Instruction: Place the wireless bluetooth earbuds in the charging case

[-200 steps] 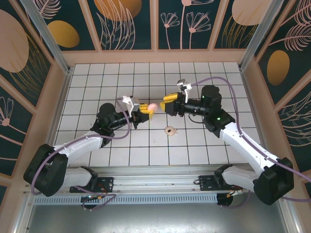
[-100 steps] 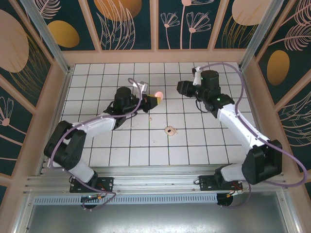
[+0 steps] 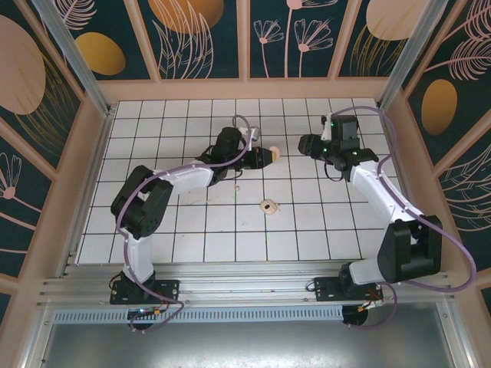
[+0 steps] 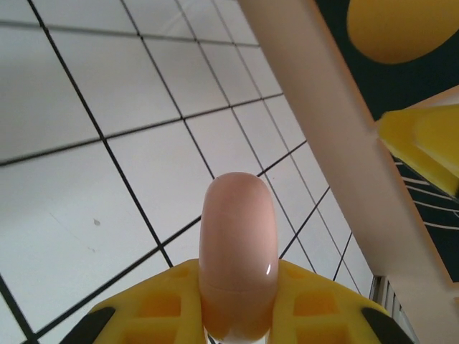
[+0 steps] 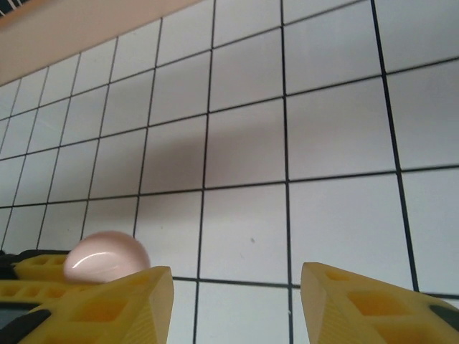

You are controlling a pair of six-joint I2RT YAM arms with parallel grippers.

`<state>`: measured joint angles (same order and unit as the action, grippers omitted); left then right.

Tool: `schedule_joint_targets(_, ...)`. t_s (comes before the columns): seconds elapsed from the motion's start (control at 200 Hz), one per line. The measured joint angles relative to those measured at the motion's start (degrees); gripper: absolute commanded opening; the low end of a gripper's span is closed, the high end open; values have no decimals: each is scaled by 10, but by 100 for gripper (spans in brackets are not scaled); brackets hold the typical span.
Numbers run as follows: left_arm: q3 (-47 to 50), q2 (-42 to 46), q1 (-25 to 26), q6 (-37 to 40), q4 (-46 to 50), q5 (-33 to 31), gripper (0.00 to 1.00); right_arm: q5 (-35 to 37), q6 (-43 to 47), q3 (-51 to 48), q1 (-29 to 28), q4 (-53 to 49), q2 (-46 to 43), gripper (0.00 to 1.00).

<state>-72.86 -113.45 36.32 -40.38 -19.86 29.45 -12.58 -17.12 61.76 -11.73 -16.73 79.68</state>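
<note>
One round salmon-pink plastic case (image 3: 274,152), one cream ring-shaped piece with dark centre (image 3: 268,205), two white robot arms: left arm (image 3: 180,180), right arm (image 3: 376,188).

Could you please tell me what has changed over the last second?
The left gripper, still shut on the charging case, carried it farther back and rightward. The right gripper, open and empty, withdrew to the right. The cream ring-shaped piece stayed put.

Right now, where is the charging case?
Top view: charging case pinched in the left gripper over the far middle tiles, left of the right gripper.
</note>
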Motion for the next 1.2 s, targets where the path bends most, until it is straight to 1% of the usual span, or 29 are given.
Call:
schedule_joint_targets(0.24,-63,-60,9,-28,52,-14,11,-10,0,-27,17,-3,-46,51)
schedule_joint_targets(0.495,-115,-100,12,-43,93,-32,15,-17,0,-39,19,-2,-56,51)
schedule_joint_targets(0.576,-123,-110,12,-45,107,-35,18,-21,0,-40,19,-2,-56,51)
schedule_joint_targets(0.681,-130,-120,13,-47,123,-41,19,-25,0,-40,19,-2,-56,51)
schedule_joint_targets(0.756,-136,-127,13,-48,131,-45,22,-26,0,-40,19,-1,-56,51)
schedule_joint_targets(1.201,-140,-145,13,-49,162,-45,25,-38,0,-40,19,7,-54,50)
